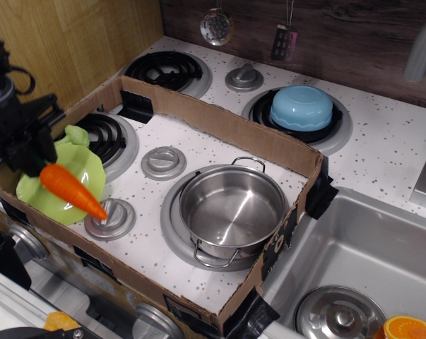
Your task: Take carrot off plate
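The orange toy carrot (73, 190) hangs in the air, tip pointing down-right, its green top hidden in my gripper (30, 159) at the far left. The gripper is shut on the carrot's thick end. The lime-green scalloped plate (66, 185) lies flat below and behind the carrot, on the stove top inside the cardboard tray, with a separate green toy at the back. The carrot's tip hovers over a grey stove knob (109, 218) just right of the plate.
A steel pot (232, 209) sits on the front-right burner. A cardboard wall (220, 123) rings the work area. A light blue bowl (302, 107) rests upside down on the back burner. The sink (361, 268) with a lid and orange slice lies at the right.
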Robot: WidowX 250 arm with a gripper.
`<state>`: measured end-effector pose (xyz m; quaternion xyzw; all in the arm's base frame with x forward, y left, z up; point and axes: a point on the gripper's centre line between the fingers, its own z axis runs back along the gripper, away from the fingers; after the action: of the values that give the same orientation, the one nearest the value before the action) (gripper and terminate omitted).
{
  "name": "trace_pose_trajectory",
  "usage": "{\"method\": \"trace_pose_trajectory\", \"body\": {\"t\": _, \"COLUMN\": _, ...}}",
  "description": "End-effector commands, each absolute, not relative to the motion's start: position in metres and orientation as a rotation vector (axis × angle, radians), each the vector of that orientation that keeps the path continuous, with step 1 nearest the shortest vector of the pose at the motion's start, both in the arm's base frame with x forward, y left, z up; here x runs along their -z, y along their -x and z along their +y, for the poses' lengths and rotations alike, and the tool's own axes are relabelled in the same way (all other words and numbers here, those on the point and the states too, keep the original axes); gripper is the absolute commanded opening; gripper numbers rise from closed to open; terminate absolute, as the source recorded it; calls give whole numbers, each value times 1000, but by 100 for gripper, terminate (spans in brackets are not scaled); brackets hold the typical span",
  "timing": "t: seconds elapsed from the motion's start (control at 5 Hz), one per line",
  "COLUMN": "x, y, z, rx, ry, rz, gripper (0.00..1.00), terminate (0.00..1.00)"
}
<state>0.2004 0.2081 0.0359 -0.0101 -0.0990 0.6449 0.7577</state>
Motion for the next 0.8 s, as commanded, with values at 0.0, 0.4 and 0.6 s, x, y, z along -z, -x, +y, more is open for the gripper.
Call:
{"method": "trace_pose_trajectory", "body": {"t": 0.0, "x": -85, "y": -248, "z": 201, "rx": -1411, "ry": 19, "rz": -216, "gripper": 0, "terminate": 0}}
{"method": "trace_pose_trajectory", "body": {"t": 0.4, "x": -100, "y": -306, "z": 192, "rx": -1479, "ry": 50, "rz": -273, "gripper": 0, "terminate": 0}}
{"method": "trace_pose_trajectory", "body": {"t": 0.6, "x": -86, "y": -333, "z": 189, "rx": -1483, "ry": 77, "rz": -308, "gripper": 0, "terminate": 0}}
